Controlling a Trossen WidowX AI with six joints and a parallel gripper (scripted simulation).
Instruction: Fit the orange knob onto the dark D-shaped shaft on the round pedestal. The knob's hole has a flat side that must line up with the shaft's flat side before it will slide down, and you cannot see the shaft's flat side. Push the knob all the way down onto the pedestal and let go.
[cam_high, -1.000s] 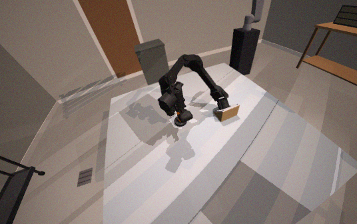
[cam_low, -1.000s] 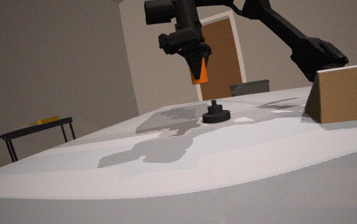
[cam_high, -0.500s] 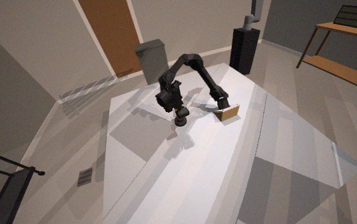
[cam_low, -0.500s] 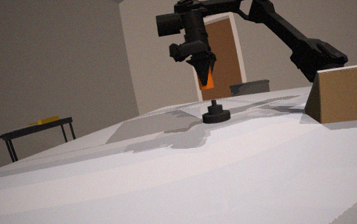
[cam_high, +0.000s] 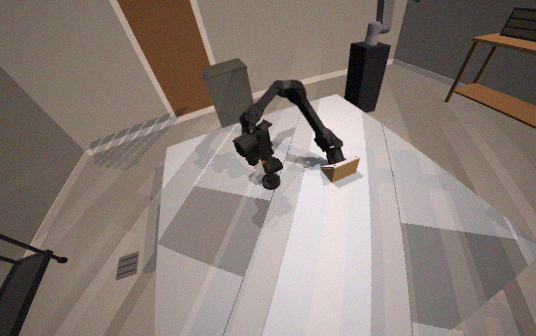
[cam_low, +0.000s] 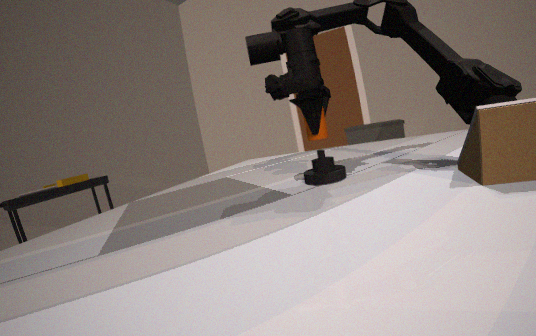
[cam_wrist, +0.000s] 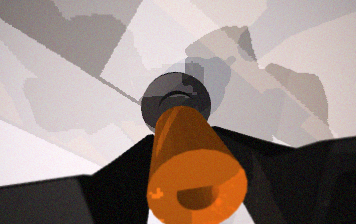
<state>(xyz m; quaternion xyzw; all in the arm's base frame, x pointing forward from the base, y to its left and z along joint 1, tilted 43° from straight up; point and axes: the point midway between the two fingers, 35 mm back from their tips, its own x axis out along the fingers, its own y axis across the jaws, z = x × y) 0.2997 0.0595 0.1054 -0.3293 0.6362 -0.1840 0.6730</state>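
Note:
The orange knob (cam_low: 323, 131) (cam_wrist: 185, 131) is upright between the fingers of my gripper (cam_low: 315, 131), which is shut on it. In the wrist view its near end shows a D-shaped hole with a flat edge. The round dark pedestal (cam_high: 271, 183) (cam_low: 325, 176) (cam_wrist: 159, 91) stands on the table below. In the exterior view the dark shaft (cam_low: 321, 154) rises from it, with a small gap between the shaft's tip and the knob's lower end. In the wrist view the knob's far end overlaps the pedestal and hides the shaft. The shaft's flat side cannot be seen.
A brown wedge-shaped block (cam_high: 346, 170) (cam_low: 507, 145) stands by the arm's base, to the right of the pedestal. The white table (cam_high: 330, 240) bears patchy shadows. Beyond it are a grey bin (cam_high: 231, 92) and a black stand (cam_high: 366, 75).

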